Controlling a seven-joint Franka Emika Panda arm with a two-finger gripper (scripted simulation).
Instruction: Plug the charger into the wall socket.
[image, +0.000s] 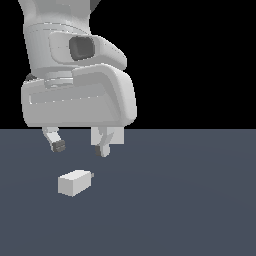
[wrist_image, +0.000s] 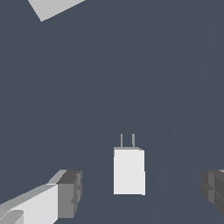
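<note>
The charger (image: 75, 182) is a small pale block lying on the dark grey floor, with tiny prongs at its end toward the exterior view's right. My gripper (image: 81, 147) hangs open and empty just above it, not touching it. In the wrist view the charger (wrist_image: 129, 170) lies between the two fingers of the gripper (wrist_image: 142, 192), nearer one finger (wrist_image: 70, 192), and its two prongs (wrist_image: 127, 141) point away. A pale plate corner (wrist_image: 54, 8) at the frame edge looks like the wall socket; its holes are out of view. In the exterior view a pale patch (image: 116, 136) shows behind one finger.
The floor (image: 190, 200) is a flat dark grey surface. The arm's large white body (image: 75, 95) fills the upper part of the exterior view and hides what lies behind it.
</note>
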